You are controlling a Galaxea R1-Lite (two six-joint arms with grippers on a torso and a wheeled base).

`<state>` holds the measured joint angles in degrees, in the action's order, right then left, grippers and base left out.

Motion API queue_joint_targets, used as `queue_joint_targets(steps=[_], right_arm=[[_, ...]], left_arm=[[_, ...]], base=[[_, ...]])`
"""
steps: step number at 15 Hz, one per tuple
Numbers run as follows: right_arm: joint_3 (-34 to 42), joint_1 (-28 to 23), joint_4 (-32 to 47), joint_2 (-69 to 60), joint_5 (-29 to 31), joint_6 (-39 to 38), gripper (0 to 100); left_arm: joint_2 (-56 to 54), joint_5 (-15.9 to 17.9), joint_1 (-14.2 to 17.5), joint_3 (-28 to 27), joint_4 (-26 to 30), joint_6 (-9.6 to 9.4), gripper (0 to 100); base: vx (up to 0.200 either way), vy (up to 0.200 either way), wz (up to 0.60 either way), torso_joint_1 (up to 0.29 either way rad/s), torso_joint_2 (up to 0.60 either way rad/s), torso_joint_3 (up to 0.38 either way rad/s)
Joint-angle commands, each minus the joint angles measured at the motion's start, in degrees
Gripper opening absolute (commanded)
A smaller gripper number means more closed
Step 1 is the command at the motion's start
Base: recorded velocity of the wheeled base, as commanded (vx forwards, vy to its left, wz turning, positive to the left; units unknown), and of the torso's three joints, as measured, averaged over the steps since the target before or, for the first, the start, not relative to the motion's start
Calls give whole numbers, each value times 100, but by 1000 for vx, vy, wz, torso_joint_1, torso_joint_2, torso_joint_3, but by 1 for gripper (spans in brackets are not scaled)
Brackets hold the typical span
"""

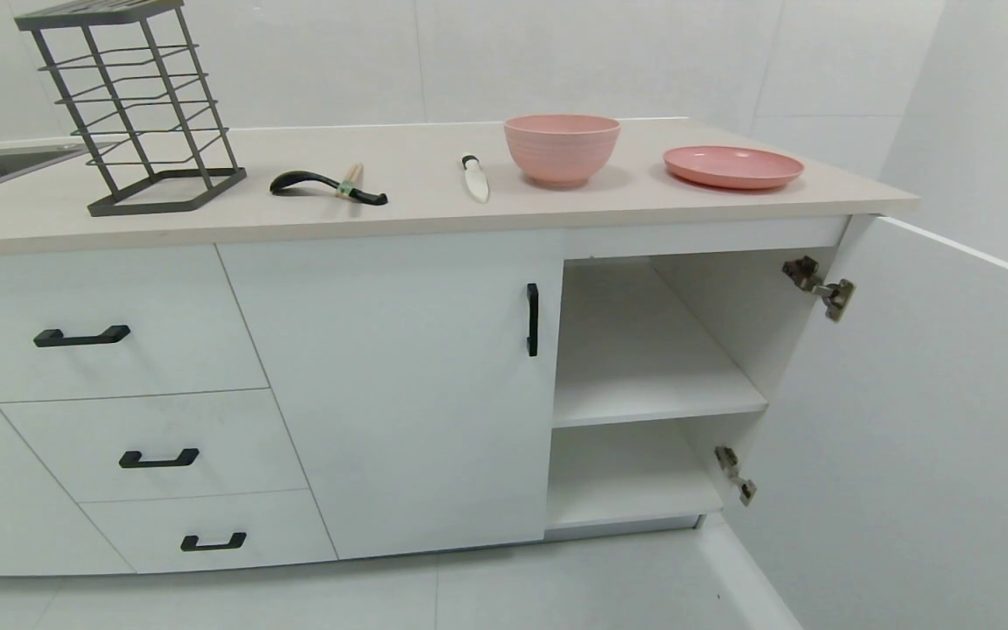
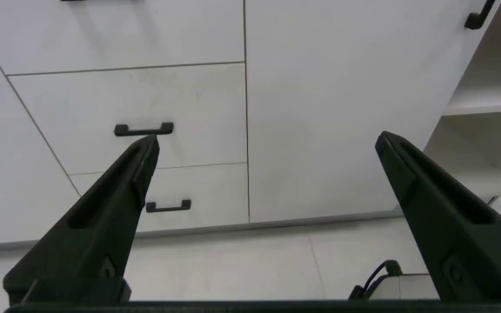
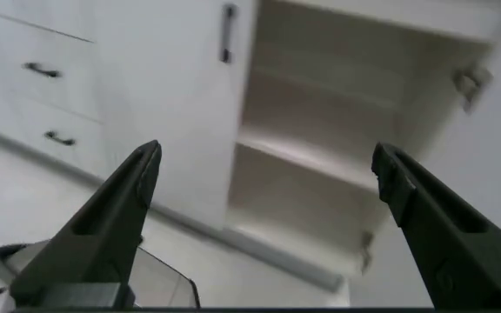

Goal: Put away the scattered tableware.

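While both grippers hang low in front of the cupboards, neither holds anything. The left gripper (image 2: 266, 143) has its fingers wide apart before the drawers (image 2: 137, 104), and the right gripper (image 3: 266, 152) is spread just as wide, facing the open cabinet (image 3: 320, 148). All the tableware lies higher, on the counter (image 1: 434, 214), well apart from both. Above the open cabinet sits the plate (image 1: 733, 166), with the bowl (image 1: 562, 147) upright beside it and the knife (image 1: 474, 178) just to the bowl's left. Farther left, near the rack (image 1: 132, 105), lies the spoon (image 1: 320, 185) with a wooden stick (image 1: 352, 178) against it.

The bowl and plate look like light, stiff, matte plastic, unlikely to break and not very slippery. I would take the bowl at its rim, one finger inside and one outside. The plate is the awkward one. It is shallow and flat on the counter, so it offers only a thin raised edge, and a pinch on the rim nearest the counter's front seems best. The knife's pale blade may be brittle and sharp, so its dark handle is the place to grip. The spoon is thin and curved and could roll between the fingers, so mid-handle is safest.
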<state>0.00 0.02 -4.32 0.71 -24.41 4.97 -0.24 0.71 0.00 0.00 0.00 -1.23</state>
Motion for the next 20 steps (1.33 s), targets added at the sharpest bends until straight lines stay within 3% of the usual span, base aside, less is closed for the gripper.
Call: queue_joint_targets(steps=[1,3,8,11,17,20], right_arm=[[-9,-2,142,0,1430,-418,100],[-18,-11,519,0,2722,-515,100],[-9,-2,458,0,2449,-506,100],[-9,-2,458,0,2432,-515,100],[-9,-2,458,0,2432,-524,100],[-9,-2,458,0,2432,-515,100]], left_arm=[[24,0,0,0,0,0,100],[24,0,0,0,0,18,100],[24,-18,0,0,0,44,100],[24,-18,0,0,0,53,100],[24,-9,0,0,9,62,100],[24,-9,0,0,9,62,100]], base=[[0,0,0,0,0,0],[0,0,0,0,0,0],[0,0,0,0,0,0],[0,-200,0,2,-1,1],[0,0,0,0,0,0],[200,0,0,6,4,1]])
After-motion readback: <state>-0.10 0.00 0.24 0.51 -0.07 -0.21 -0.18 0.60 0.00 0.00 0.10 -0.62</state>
